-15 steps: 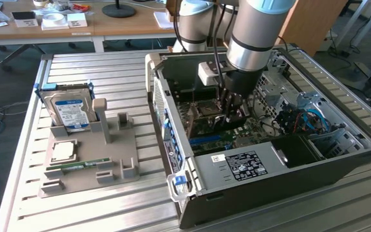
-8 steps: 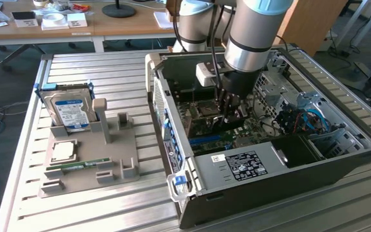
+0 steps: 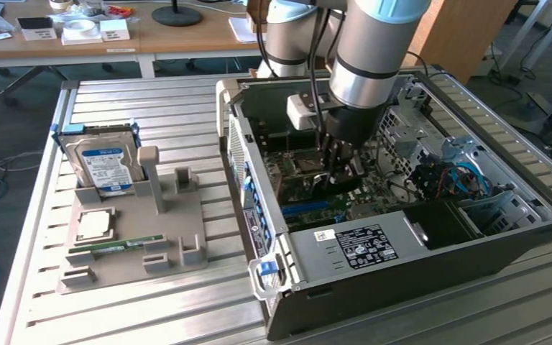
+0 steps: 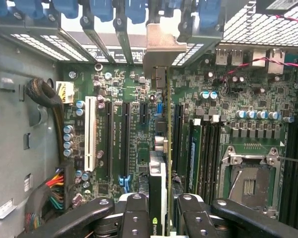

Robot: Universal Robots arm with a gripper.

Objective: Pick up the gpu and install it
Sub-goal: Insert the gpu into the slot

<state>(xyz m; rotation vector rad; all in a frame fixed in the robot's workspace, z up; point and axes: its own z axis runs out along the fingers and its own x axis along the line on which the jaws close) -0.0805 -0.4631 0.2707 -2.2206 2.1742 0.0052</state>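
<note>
Gripper point(image 4: 161, 214): jaws clamped on the gpu point(image 4: 168, 124), pinching its two faces, low inside the computer case point(image 3: 506, 237).
Gpu: held edge-on, straight out from the fingers, close over the motherboard point(image 4: 134, 99). Its long axis runs parallel to the expansion slots point(image 4: 109, 139), with the metal bracket point(image 4: 164, 47) end toward the case's rear openings.
Whether it is seated in a slot: cannot tell.

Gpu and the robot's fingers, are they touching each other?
Touching. The wrist view shows the fingers pressed against both sides of the gpu, which stands edge-on between them.
</note>
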